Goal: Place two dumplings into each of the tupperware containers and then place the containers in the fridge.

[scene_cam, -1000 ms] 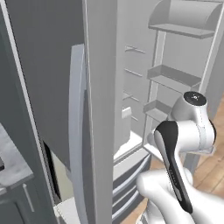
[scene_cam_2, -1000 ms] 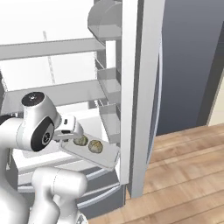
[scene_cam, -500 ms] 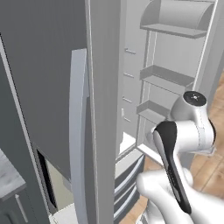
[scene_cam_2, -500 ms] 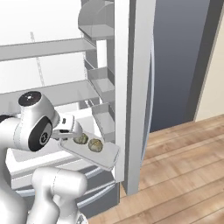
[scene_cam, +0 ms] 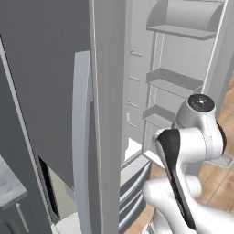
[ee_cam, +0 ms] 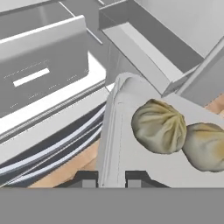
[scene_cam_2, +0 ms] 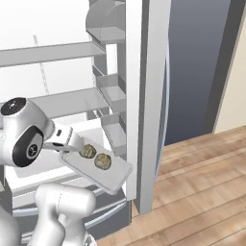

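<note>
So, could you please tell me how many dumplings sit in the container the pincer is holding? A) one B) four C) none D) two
D: two dumplings lie side by side in the tupperware container gripped by the pincer before the open fridge.

Wood plank floor [scene_cam_2: 202,192], beige wall [scene_cam_2: 236,86]

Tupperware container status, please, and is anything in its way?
Gripper shut on container rim. Two dumplings inside. Fridge open; door edge close beside it.
</note>
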Robot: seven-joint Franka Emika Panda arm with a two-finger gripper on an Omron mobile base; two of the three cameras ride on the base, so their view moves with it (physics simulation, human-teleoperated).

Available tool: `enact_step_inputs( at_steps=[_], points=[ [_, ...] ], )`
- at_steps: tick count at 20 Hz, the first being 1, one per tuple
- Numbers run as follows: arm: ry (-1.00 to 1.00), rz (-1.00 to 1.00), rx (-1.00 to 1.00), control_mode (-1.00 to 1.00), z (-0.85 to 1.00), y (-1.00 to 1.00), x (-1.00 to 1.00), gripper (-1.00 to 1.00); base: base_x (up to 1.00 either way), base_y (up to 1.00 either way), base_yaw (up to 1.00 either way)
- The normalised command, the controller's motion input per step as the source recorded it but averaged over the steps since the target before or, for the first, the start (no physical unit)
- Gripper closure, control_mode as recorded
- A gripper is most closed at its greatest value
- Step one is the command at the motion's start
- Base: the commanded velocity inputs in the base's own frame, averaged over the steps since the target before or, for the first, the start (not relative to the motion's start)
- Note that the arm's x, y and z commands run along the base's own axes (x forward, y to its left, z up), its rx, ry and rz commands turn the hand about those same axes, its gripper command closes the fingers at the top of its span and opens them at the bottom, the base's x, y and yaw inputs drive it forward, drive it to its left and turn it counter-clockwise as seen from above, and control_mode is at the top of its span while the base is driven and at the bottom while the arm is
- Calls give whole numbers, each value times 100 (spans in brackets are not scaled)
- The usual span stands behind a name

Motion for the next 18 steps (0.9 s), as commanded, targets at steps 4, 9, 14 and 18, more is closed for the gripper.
enact_step_inputs(
  at_steps=[4, 9, 14, 18],
  points=[
    [-27, 25, 0, -100, 0, -5, -7, 100, 0, 0, 0],
    [-30, 27, -5, -100, 0, -18, -72, 100, 0, 0, 0],
    [-37, 15, -11, -100, 3, 0, -95, 100, 0, 0, 0],
    [-29, 41, -5, -100, -5, 2, -17, 100, 0, 0, 0]
  ],
)
